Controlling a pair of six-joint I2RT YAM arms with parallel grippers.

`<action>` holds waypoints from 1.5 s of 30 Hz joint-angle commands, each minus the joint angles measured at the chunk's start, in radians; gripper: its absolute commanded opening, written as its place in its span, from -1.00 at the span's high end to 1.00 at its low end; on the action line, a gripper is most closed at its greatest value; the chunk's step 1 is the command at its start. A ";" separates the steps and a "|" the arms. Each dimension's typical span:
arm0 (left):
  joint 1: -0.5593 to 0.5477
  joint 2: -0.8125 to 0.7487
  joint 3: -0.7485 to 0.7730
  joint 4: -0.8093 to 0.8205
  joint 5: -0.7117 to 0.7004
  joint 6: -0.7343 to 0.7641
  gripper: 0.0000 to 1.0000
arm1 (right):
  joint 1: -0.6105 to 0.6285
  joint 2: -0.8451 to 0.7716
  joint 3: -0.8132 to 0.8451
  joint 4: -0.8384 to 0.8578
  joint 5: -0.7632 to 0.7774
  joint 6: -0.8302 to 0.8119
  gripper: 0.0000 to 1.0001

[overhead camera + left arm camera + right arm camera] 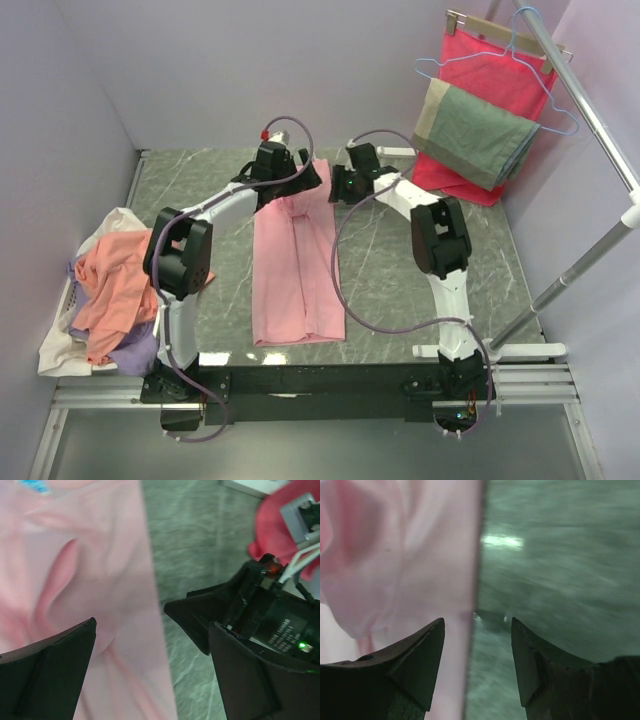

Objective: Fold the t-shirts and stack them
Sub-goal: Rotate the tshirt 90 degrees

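A: Where is the pink t-shirt point(297, 265)?
B: Flat on the worktop point(420, 230), narrowed to a long strip. The other t-shirts point(110, 300) are heaped at the left edge.
A: And the pincers?
B: The left pincer point(152, 630) is wide apart over the far end. The right pincer point(477, 625) is partly apart, straddling the shirt's right edge, nothing clamped. Likely both are set to take the far end and fold it toward the near hem.

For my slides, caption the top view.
Left pincer and right pincer at the far end of a folded pink t-shirt.
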 commanded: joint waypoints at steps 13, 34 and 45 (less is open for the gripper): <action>0.065 0.335 0.342 0.065 0.172 0.021 -0.98 | -0.046 -0.277 -0.165 0.050 0.052 -0.025 -0.25; 0.065 0.137 0.071 0.131 -0.132 0.034 -0.99 | -0.041 -0.268 -0.218 0.053 -0.053 -0.003 -0.25; 0.062 0.221 0.187 -0.061 -0.299 0.058 -0.99 | -0.040 -0.283 -0.221 0.041 -0.061 -0.005 -0.24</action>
